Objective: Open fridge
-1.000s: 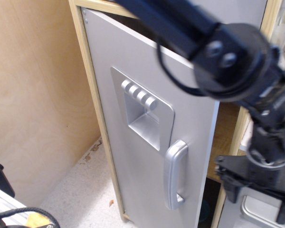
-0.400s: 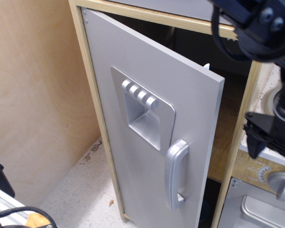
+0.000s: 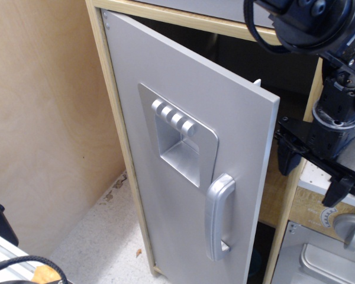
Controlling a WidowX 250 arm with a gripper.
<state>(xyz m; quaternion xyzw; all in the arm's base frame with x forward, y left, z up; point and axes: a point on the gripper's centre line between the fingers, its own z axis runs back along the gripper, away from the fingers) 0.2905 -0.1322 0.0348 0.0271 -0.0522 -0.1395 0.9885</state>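
The fridge (image 3: 183, 148) has a light wood frame and a silver-grey door that stands ajar, hinged at the left, with the dark inside showing behind its right edge. The door carries a recessed dispenser panel (image 3: 178, 145) with four round knobs (image 3: 173, 118) and a curved silver handle (image 3: 219, 218). My black gripper (image 3: 313, 174) hangs just right of the door's free edge, in front of the wood post. Its fingers (image 3: 287, 158) are spread and hold nothing. It is apart from the handle.
A small silver oven door (image 3: 319, 263) with a round dial (image 3: 350, 229) sits at the lower right. A plywood wall (image 3: 47, 118) stands at the left. The speckled floor (image 3: 100, 236) lies below. Black gear with a cable (image 3: 12, 266) sits at the bottom left.
My arm has swung off the front of the door to its right, and the gripper has since shifted left toward the door's free edge. The door stays ajar.
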